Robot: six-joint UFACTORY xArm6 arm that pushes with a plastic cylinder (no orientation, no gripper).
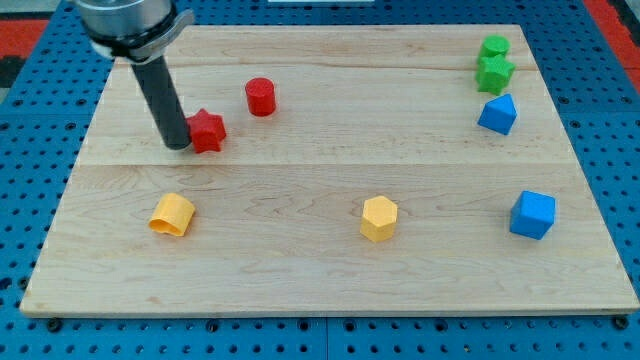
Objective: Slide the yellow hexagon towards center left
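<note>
My tip (178, 146) touches the red star (208, 130) on the tabletop (320, 290); the yellow hexagon (379, 218) sits far off at four o'clock. No jaws are visible.

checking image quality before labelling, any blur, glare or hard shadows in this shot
Camera view: evenly lit, no glare on the wooden board; the yellow hexagon and red star are sharp with only soft, short shadows; my tip is clear beside the star; the arm's top is cropped.

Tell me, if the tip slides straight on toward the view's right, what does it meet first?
My tip would probably meet the red star first, right beside it; contact is unclear.
</note>
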